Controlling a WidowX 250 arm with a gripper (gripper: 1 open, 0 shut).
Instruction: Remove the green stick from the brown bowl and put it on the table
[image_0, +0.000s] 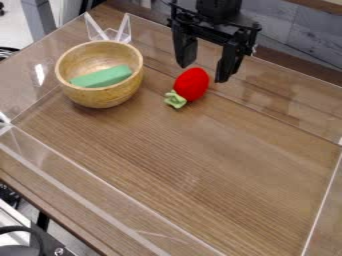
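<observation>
Camera view: one picture, looking down at the bench (201, 165) from above.
Bench: brown wood-grain top, filling most of the view.
Bowl: a round, light-brown wooden bowl (102, 96) with thick walls and a paler tan inside, standing upright on the far left part of the bench.
Green block: the plain mint-green block (102, 77) is inside the bowl, lying at a slant, its right end pointing a little toward the far side. Whether it touches the bowl's wall is too small to tell.
Strawberry: a red toy strawberry (193, 83) lies on the bench to the right of the bowl, apart from it, its small green leaf (174, 99) pointing toward the near left.
Jaws: the black jaws (206, 69) are apart, with nothing clamped between them. They hang over the far middle of the bench, to the right of the bowl, close to the strawberry; whether they touch it I cannot tell.
Far-left edge: pale, pointed shapes (107, 29) show just beyond the bowl; what they are I cannot tell.
Near-left corner: black cables (30, 236) curve outside the bench edge.
</observation>
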